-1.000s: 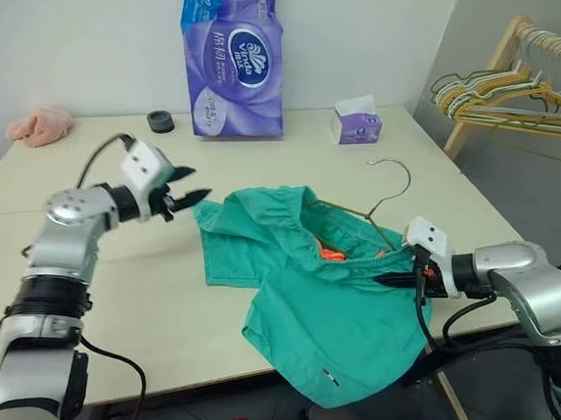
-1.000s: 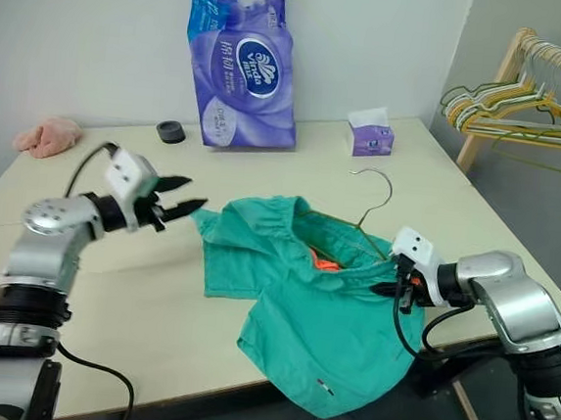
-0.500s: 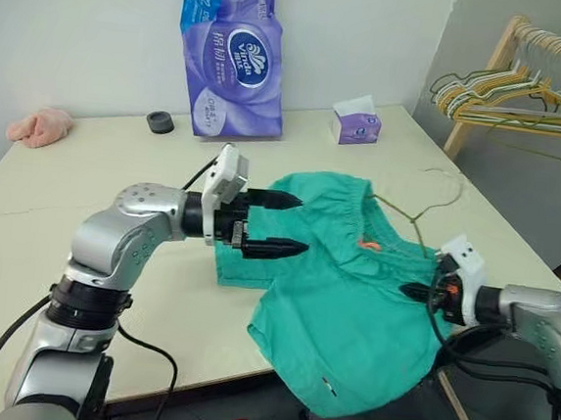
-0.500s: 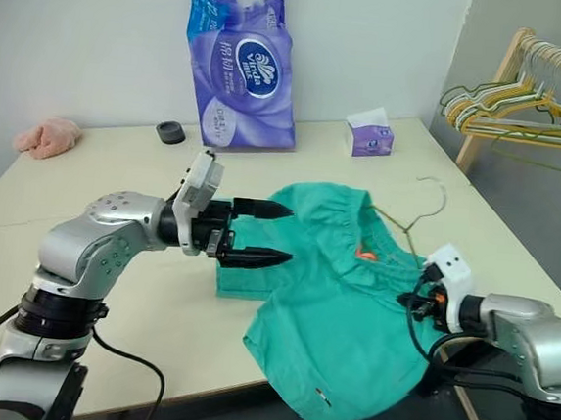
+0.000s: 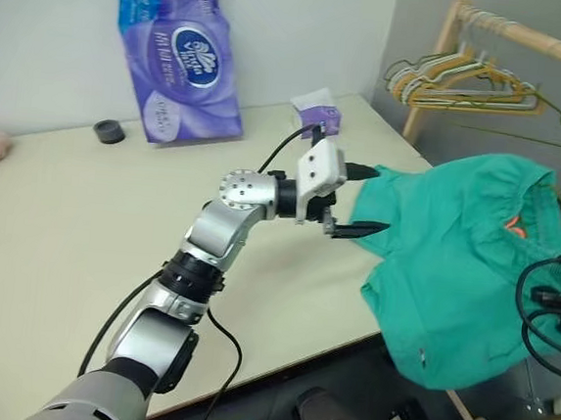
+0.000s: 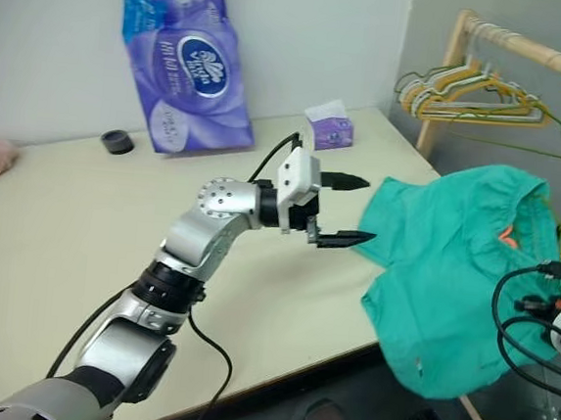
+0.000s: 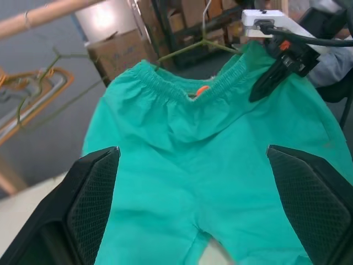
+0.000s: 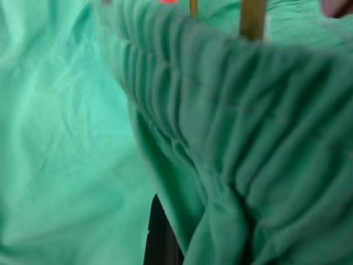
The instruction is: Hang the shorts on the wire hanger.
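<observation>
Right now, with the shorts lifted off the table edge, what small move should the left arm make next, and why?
Probably ease the left gripper forward and close on the near side of the shorts. Its jaws stand open just short of the fabric, while the right gripper holds the waistband shut beside the wire hanger; the shorts droop past the table.

The green shorts (image 5: 458,260) hang in the air past the table's edge, waistband up. The thin wire hanger (image 7: 194,45) pokes out above the waistband.

Head stereo pair — wrists (close)
</observation>
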Robot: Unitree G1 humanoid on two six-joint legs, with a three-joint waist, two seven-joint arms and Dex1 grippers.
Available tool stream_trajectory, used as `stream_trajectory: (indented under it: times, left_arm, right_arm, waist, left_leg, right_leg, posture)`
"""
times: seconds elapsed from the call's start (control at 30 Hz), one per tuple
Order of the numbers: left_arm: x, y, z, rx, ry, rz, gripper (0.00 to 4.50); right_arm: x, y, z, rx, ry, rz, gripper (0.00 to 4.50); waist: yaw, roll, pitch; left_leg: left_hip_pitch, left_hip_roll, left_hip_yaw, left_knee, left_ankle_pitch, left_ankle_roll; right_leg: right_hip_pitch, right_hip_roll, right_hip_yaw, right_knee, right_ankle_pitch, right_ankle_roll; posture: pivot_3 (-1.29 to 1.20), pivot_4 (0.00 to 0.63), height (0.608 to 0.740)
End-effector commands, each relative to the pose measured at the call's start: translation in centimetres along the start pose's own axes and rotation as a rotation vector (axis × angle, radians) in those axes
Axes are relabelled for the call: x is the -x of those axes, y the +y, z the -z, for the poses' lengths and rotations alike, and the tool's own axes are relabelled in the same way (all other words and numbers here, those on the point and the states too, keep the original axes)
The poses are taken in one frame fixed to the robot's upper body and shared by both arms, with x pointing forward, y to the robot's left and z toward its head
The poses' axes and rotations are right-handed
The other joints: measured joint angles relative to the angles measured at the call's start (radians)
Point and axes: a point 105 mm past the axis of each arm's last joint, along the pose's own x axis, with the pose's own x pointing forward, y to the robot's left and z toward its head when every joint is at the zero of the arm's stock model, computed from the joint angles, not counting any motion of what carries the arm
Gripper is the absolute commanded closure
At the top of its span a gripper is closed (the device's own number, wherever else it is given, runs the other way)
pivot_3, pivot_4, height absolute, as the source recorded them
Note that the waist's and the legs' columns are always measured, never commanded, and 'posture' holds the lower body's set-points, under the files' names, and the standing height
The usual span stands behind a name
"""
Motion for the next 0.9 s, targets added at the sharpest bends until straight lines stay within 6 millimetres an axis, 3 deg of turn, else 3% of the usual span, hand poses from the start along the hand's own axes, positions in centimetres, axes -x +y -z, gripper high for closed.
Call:
stream_trajectory:
  times: [0.03,0.3,0.5,0.73,0.9]
  left_arm:
    - [-1.9,0.6,-1.5,-0.097,-0.020,-0.027,0.01]
    - [-3.5,0.1,-2.3,-0.128,-0.044,-0.011,0.01]
    - [-3.9,0.5,-3.9,-0.131,-0.082,-0.018,0.01]
    - [-4.4,1.2,-5.3,-0.154,-0.105,-0.035,0.01]
    - [-4.5,1.3,-5.8,-0.163,-0.114,-0.036,0.01]
  right_arm:
    - [0.6,-2.4,-4.1,0.009,-0.109,0.140,4.50]
    - [-1.4,-6.3,-10.5,-0.106,-0.164,0.204,4.50]
    - [-2.8,-8.7,-13.3,-0.121,-0.175,0.229,4.50]
    - [-4.1,-11.2,-13.5,-0.149,-0.145,0.289,4.50]
    - [-4.7,-11.9,-11.9,-0.169,-0.075,0.296,4.50]
  waist:
    - [-0.028,0.001,0.002]
    - [-0.094,0.001,0.026]
    - [-0.104,0.000,0.047]
    - [-0.099,-0.001,0.067]
    - [-0.094,-0.004,0.078]
  left_leg:
    - [0.001,-0.001,0.002,0.000,-0.001,0.002]
    - [0.013,-0.002,0.011,-0.002,-0.008,0.013]
    - [0.018,-0.001,0.015,-0.002,-0.010,0.015]
    - [0.030,-0.001,0.021,-0.003,-0.013,0.011]
    - [0.031,-0.002,0.027,-0.001,-0.014,0.009]
  right_leg:
    - [0.000,0.000,0.000,-0.001,-0.001,0.002]
    - [0.008,-0.001,0.012,-0.001,-0.003,0.001]
    - [0.014,-0.001,0.016,-0.003,-0.004,0.002]
    - [0.024,-0.002,0.022,-0.005,-0.007,0.008]
    - [0.024,-0.003,0.025,-0.006,-0.007,0.008]
  posture:
    - [-0.66,0.114,0.740]
    - [-0.61,0.127,0.740]
    - [-0.57,0.138,0.740]
    - [-0.54,0.152,0.740]
    - [-0.53,0.159,0.740]
